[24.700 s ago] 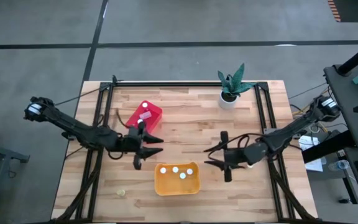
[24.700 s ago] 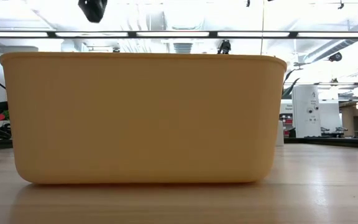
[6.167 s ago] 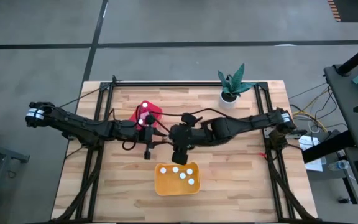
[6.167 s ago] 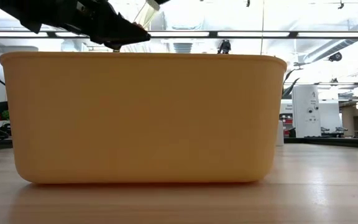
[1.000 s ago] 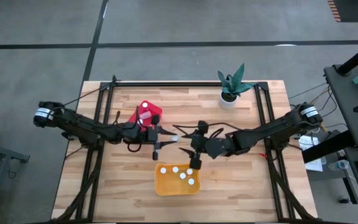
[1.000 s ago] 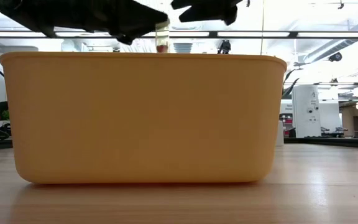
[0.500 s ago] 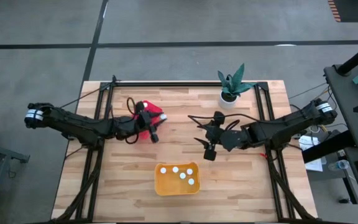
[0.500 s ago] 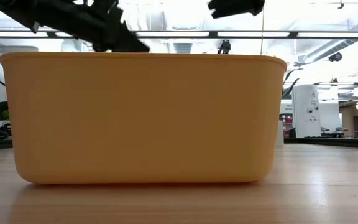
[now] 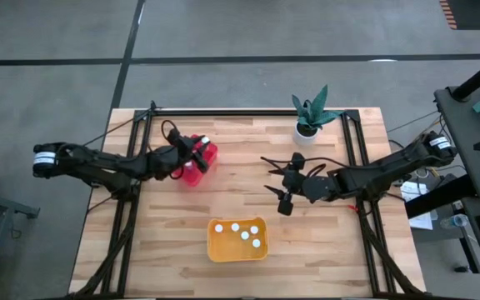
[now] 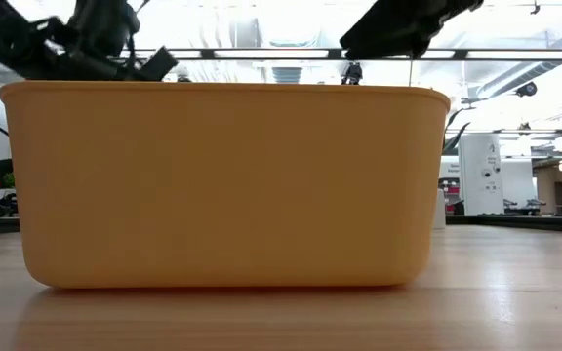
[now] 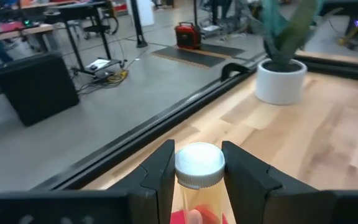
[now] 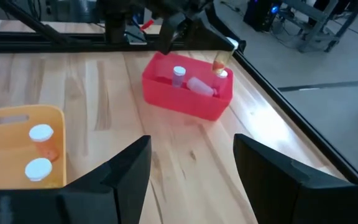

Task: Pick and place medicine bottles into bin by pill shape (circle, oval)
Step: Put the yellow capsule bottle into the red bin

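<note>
Left gripper (image 11: 199, 180) gripping unlabelled bottle (image 11: 199, 177), red bin (image 9: 195, 163)

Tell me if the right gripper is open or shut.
Open. The right gripper shows its two fingers spread wide with bare table between them, holding nothing.

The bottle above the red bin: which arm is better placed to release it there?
Left. The left gripper holds the bottle over the red bin; the right gripper is empty at mid-table.

An amber bottle (image 11: 199, 180) hangs upright over the red bin (image 9: 195, 162); 5 bottles sit in the yellow bin (image 9: 237, 249).
</note>
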You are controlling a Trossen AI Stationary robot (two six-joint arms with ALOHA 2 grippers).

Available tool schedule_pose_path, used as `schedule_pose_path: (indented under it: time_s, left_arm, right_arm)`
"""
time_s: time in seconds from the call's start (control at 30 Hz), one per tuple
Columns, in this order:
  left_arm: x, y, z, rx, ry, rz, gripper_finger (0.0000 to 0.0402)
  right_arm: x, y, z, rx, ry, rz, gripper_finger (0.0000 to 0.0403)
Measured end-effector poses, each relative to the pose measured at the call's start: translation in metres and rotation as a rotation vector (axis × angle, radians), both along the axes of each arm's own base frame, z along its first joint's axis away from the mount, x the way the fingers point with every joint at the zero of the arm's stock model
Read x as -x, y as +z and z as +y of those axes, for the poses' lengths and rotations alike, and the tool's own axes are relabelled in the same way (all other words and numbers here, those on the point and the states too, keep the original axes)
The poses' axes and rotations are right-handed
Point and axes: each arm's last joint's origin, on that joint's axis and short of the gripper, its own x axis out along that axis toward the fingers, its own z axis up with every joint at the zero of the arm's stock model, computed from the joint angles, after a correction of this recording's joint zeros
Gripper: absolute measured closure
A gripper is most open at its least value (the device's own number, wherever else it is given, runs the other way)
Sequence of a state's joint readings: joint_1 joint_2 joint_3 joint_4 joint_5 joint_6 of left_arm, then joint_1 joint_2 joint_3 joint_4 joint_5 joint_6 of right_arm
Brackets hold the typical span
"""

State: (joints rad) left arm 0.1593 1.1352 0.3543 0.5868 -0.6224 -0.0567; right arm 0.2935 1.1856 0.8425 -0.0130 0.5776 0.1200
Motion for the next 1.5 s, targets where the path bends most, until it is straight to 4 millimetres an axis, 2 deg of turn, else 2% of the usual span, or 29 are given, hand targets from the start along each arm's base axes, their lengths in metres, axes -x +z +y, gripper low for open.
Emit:
schedule_pose_path:
  time_s: [0.27,0.57,0.87,1.0,1.4,1.5]
  left_arm:
    - [0.007,-0.023,0.008,0.028,0.049,-0.033,0.0304]
    - [-0.007,-0.046,0.014,0.029,0.084,-0.004,0.0304]
    - [-0.013,-0.068,0.018,0.049,0.124,0.028,0.0304]
    - [-0.013,-0.072,0.018,0.067,0.131,0.031,0.0304]
    - [-0.014,-0.070,0.018,0.065,0.132,0.008,0.0303]
    - [-0.014,-0.071,0.018,0.065,0.132,0.008,0.0292]
  right_arm:
    - [0.000,-0.006,0.000,-0.009,-0.001,-0.023,0.0184]
    - [0.000,-0.006,0.000,-0.018,-0.004,-0.025,0.0184]
    - [0.000,-0.006,0.000,-0.018,-0.005,-0.025,0.0184]
    - [0.000,-0.006,0.000,-0.018,-0.004,-0.025,0.0182]
    - [0.000,-0.006,0.000,-0.016,-0.004,-0.024,0.0182]
    - [0.000,-0.006,0.000,-0.016,-0.003,-0.024,0.0182]
